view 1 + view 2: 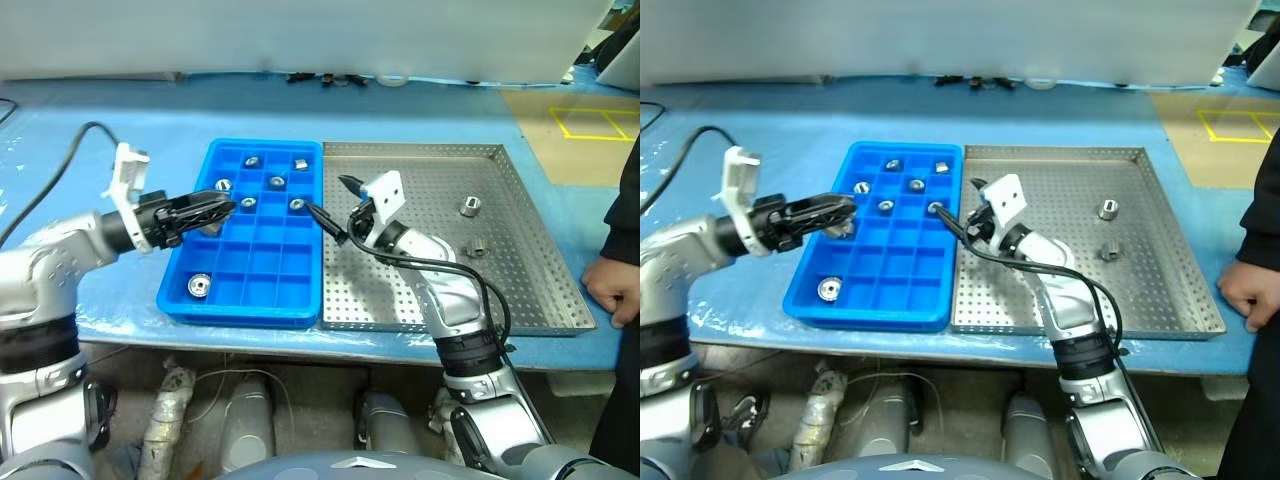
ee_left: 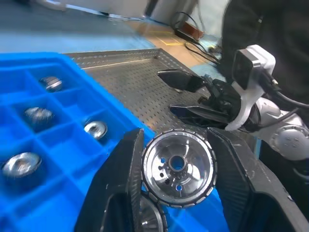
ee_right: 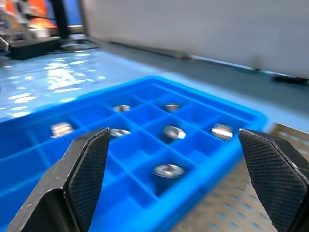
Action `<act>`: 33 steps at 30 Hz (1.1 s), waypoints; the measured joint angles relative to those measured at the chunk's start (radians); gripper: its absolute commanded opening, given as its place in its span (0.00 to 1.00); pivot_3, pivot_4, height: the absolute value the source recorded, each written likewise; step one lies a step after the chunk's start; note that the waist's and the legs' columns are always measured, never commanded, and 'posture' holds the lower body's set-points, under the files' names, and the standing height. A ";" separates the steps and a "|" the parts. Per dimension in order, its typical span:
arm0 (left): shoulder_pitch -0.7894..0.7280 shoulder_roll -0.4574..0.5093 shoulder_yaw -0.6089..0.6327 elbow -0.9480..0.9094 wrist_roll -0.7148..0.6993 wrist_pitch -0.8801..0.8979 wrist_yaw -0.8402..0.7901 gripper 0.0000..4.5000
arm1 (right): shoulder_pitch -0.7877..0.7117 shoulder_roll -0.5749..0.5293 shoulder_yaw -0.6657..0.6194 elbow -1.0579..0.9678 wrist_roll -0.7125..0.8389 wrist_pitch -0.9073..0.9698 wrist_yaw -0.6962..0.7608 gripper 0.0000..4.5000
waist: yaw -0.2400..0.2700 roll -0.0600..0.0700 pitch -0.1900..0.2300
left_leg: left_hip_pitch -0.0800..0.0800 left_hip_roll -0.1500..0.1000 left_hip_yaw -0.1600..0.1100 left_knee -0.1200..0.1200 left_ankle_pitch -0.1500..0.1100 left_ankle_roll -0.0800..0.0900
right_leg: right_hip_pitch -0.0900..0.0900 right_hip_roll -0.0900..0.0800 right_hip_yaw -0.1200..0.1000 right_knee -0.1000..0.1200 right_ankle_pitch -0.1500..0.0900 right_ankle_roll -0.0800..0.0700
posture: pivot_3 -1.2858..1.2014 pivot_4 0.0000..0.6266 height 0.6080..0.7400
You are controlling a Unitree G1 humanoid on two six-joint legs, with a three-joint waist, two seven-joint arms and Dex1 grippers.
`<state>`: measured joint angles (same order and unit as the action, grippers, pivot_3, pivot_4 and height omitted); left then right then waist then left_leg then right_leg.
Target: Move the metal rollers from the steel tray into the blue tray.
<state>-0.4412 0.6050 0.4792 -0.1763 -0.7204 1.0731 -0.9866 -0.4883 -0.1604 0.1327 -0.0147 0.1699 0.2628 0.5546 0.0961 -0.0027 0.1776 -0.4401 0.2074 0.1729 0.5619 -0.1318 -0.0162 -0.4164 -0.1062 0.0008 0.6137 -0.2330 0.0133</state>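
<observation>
One roller (image 2: 177, 169) sits clamped in the left claw (image 1: 215, 210), hole axis level, over the blue tray (image 1: 250, 310) (free cells at its five o'clock). The right claw (image 1: 335, 205) gapes wide and empty; two rollers (image 1: 469, 207) in the steel tray (image 1: 530, 290) lie at its three o'clock.

The left gripper (image 2: 177, 166) clamps a metal roller (image 2: 178, 167) above the blue tray (image 2: 63, 154); the right gripper (image 2: 186, 95) gapes over the steel tray (image 2: 130, 82).
</observation>
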 measured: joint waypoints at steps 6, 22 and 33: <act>-0.056 -0.072 0.054 -0.021 -0.091 0.002 0.174 0.38 | -0.030 0.001 0.007 0.050 0.010 -0.015 0.060 1.00 | 0.029 0.000 0.000 | 0.002 0.001 -0.001 -0.004 0.009 -0.007 | 0.000 -0.001 0.000 0.009 0.000 0.000 | 0.57 0.24 1.00; -0.439 -0.399 -0.167 0.559 -0.070 -0.206 0.228 0.38 | -0.017 -0.012 -0.007 0.012 0.030 -0.006 0.050 1.00 | 0.005 -0.001 -0.001 | -0.005 0.000 -0.003 -0.005 0.017 -0.008 | -0.006 0.001 -0.001 0.007 0.005 0.006 | 0.48 0.24 1.00; -0.489 -0.446 -0.276 0.711 -0.017 -0.237 0.122 0.38 | 0.040 -0.007 -0.011 -0.048 0.002 0.005 -0.074 1.00 | -0.032 -0.001 -0.001 | -0.004 0.000 -0.001 -0.002 0.016 -0.005 | -0.005 0.000 -0.001 0.008 0.003 0.002 | 0.44 0.24 1.00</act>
<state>-0.9298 0.1593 0.2036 0.5348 -0.7378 0.8366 -0.8643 -0.4483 -0.1677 0.1220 -0.0630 0.1717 0.2678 0.4804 0.0645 -0.0036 0.1771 -0.4440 0.2075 0.1714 0.5597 -0.1158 -0.0212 -0.4214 -0.1064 0.0002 0.6216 -0.2304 0.0156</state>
